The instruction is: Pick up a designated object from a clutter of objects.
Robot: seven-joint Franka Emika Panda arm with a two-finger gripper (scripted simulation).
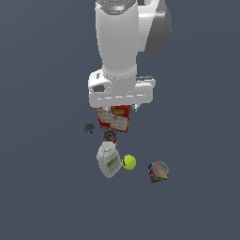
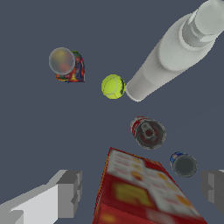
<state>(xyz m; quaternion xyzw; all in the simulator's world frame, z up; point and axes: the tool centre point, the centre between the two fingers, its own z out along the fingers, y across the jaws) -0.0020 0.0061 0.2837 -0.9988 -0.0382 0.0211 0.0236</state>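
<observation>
The designated can (image 2: 148,132), a small cylinder with a red-and-white label and dark top, stands between the red-and-white box (image 2: 144,188) and the white bottle (image 2: 175,48). In the exterior view the can (image 1: 109,135) is a dark disc just below the box (image 1: 115,117). My gripper (image 2: 142,192) is open, its fingers (image 2: 68,192) spread either side of the box, above the clutter and apart from the can. In the exterior view the arm hides all but the fingertips.
A yellow-green ball (image 2: 113,86) lies by the bottle's base. A colourful shiny-topped item (image 2: 66,64) sits apart. A smaller dark bluish can (image 2: 183,164) is near the designated can. The same things show in the exterior view: bottle (image 1: 108,161), ball (image 1: 129,162), shiny item (image 1: 158,171), bluish can (image 1: 89,127).
</observation>
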